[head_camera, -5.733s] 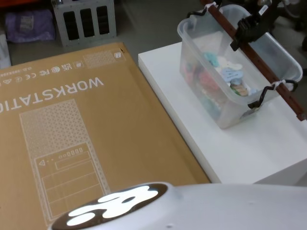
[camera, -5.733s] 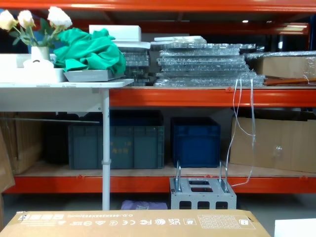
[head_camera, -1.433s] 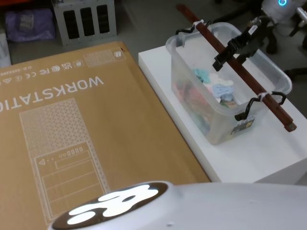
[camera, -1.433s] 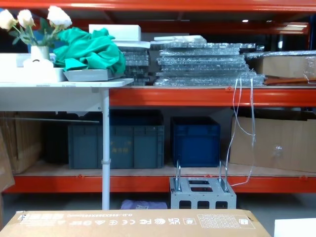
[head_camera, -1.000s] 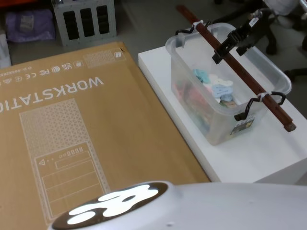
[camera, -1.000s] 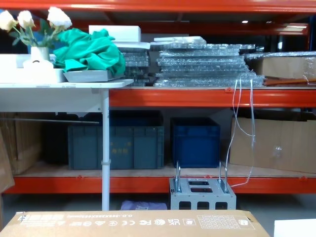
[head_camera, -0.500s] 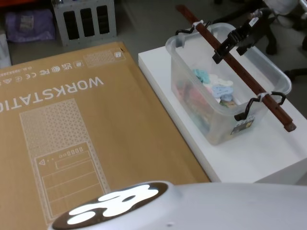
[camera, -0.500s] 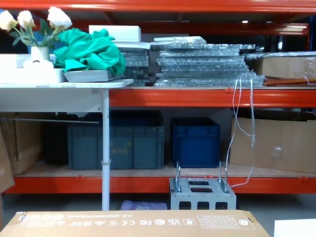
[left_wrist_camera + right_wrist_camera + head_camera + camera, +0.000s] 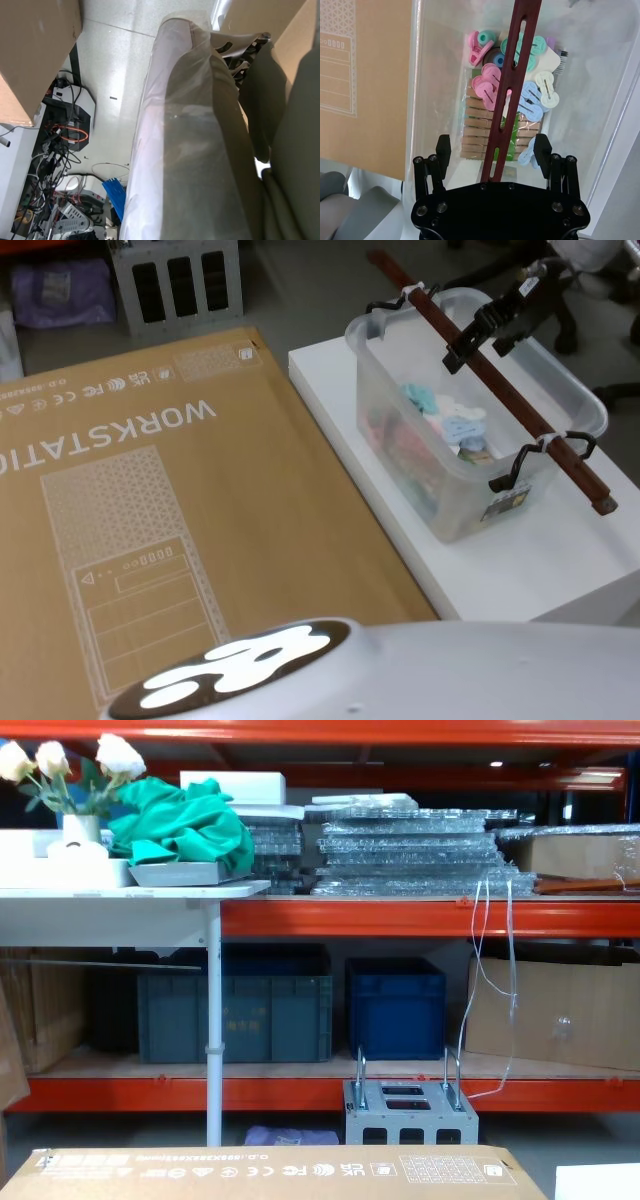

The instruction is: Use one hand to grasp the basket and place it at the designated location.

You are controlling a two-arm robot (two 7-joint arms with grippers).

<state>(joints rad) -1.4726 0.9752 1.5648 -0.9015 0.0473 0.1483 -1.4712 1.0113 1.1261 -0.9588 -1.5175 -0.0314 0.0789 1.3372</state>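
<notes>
Risk at this stage centres on the wooden bar handle (image 9: pixel 505 390) — the right gripper (image 9: pixel 484 328) sits over it with fingers spread apart, one on each side of the bar, not clamped, as the right wrist view confirms (image 9: pixel 493 145). The clear plastic basket (image 9: pixel 465 405) rests on the white platform (image 9: pixel 520 540), clothespins (image 9: pixel 520 85) inside. If the open fingers snag the bar on withdrawal, the zip-tied handle could tug the basket toward the platform edge — probably the main hazard. The large cardboard box (image 9: pixel 150 520) lies just beside the platform on the robot's left. A grey metal box (image 9: pixel 410 1110) stands on the floor, well apart. Left gripper state cannot be told.
</notes>
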